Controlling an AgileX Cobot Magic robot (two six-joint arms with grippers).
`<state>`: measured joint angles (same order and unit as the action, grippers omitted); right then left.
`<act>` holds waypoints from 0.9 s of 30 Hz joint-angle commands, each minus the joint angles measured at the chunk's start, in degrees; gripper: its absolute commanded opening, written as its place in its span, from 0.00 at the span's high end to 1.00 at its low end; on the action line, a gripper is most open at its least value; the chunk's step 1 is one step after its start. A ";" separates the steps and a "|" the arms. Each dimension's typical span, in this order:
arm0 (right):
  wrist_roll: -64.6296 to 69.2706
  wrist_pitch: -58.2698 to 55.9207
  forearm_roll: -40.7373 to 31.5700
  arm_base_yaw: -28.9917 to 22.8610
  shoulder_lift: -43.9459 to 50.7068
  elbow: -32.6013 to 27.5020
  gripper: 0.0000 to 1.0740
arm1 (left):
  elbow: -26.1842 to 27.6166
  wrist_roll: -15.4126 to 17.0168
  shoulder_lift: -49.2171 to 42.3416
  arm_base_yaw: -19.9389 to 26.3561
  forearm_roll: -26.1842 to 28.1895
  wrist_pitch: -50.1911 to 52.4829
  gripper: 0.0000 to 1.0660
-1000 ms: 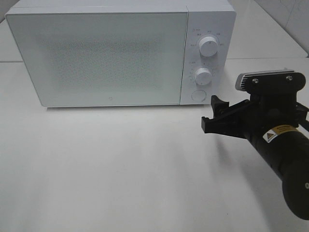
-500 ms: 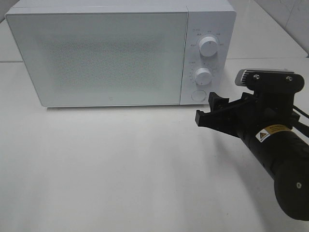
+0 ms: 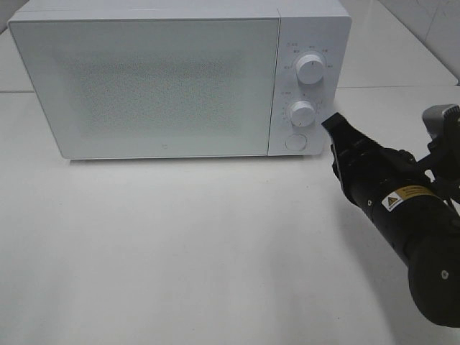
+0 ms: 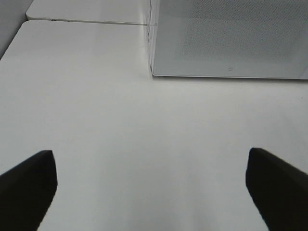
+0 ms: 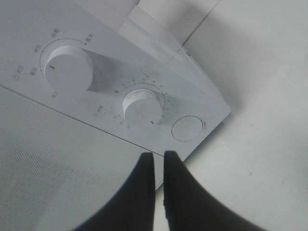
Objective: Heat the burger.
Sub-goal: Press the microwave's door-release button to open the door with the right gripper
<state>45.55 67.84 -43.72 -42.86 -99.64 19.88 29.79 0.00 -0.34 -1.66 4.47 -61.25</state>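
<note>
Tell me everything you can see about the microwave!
The microwave is a white, plastic-looking box standing upright on the white table. Its big door, speckled grey in the middle, is closed, so nothing inside shows. On its right side is a panel with an upper knob and a lower knob, both round and white with small marks around them, and a round button underneath. The right gripper, shut, points at that panel; whether it touches is unclear.

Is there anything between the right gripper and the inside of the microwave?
Yes: the microwave door is shut across its front. The right gripper, fingers together, is near the round button. No burger shows in any view.
</note>
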 commanded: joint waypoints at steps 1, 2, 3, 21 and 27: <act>11.06 -2.75 0.34 -0.23 0.11 0.52 1.00 | -0.11 0.00 -0.80 0.17 0.29 -0.06 0.06; 11.06 -2.75 0.34 -0.23 0.11 0.52 1.00 | -0.11 0.00 -0.80 0.17 0.29 -0.06 0.06; 15.76 -4.70 0.34 -0.23 0.11 0.52 1.00 | -0.11 0.00 -0.80 0.17 0.29 -0.06 0.06; 25.84 -7.73 -2.86 0.17 -0.69 1.32 1.00 | -0.11 0.00 -0.80 0.17 0.29 -0.06 0.06; 30.37 -7.51 -2.06 0.17 -6.70 5.04 1.00 | -0.11 0.00 -0.80 0.17 0.29 -0.06 0.06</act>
<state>75.17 59.99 -46.41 -42.86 -106.23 24.52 29.79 0.00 -0.34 -1.66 4.47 -61.25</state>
